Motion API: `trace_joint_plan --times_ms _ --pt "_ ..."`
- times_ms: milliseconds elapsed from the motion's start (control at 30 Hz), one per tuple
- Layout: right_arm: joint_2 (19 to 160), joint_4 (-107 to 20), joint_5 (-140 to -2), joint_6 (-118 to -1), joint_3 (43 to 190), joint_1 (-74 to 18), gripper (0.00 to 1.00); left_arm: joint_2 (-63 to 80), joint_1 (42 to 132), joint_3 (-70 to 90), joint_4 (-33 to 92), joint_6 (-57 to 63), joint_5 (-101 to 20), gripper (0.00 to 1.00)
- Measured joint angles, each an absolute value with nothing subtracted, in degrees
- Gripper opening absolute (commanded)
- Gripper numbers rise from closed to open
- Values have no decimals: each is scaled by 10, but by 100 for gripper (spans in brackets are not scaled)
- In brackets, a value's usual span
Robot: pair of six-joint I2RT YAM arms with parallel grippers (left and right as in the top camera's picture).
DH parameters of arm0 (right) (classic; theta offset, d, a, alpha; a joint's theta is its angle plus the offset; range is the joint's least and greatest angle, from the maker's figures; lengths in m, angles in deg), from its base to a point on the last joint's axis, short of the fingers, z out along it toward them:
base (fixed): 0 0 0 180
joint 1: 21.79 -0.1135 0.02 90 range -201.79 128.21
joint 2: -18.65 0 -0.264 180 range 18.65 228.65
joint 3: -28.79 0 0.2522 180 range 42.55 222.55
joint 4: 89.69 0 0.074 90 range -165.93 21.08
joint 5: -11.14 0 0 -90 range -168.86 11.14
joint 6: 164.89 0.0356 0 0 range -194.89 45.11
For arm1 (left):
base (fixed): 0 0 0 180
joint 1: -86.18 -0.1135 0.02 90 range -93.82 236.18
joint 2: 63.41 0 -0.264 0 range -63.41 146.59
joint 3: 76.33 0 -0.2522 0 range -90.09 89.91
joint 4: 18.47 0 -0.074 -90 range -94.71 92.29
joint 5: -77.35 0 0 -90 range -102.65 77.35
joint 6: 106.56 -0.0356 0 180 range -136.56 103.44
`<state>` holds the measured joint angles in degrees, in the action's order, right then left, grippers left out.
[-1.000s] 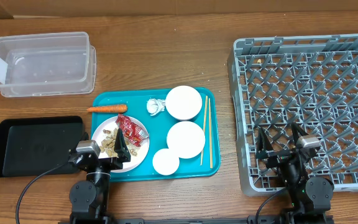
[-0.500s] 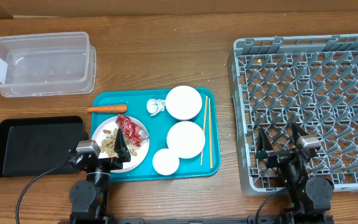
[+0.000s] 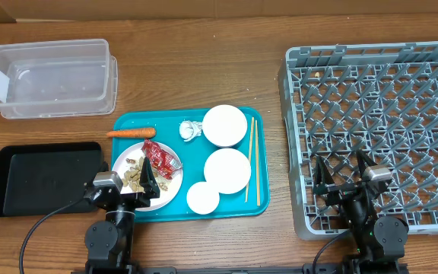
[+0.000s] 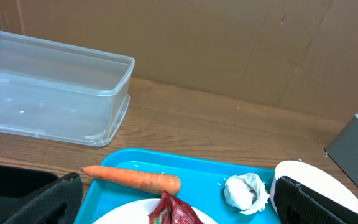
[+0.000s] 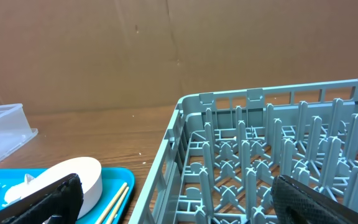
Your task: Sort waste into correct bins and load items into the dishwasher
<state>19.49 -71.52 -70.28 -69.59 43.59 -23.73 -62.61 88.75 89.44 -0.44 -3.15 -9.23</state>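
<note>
Red wrapper [image 3: 160,157] on plate [image 3: 172,190], touching nut scraps [image 3: 134,174]. Carrot [image 3: 131,132] and paper ball [image 3: 191,130] just beyond, all on teal tray [image 3: 169,123].

Left pincer [image 3: 128,181] spread wide, empty, at plate's near edge. Right pincer [image 3: 339,169] also wide, empty, over rack [image 3: 291,114].

Risks, we judge:
- Pinching wrapper drags scraps off plate or tips it.
- Carrot rolls.
- Chopsticks [image 3: 254,160] lie flat, hard to nip.

Clear tub [image 3: 52,78] and black tray [image 3: 44,176] sit left on worktop [image 3: 204,61].

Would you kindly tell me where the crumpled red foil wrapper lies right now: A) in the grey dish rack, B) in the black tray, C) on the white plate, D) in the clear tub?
C: the red foil wrapper rests on the white plate, next to the tan food scraps, on the teal tray.
</note>
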Motion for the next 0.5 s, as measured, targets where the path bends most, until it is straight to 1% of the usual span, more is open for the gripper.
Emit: trace_joint_plan --times_ms 500 --pt "195 -721 -703 -687 436 -237 100 -626 887 894 -4 -30 -93 100"
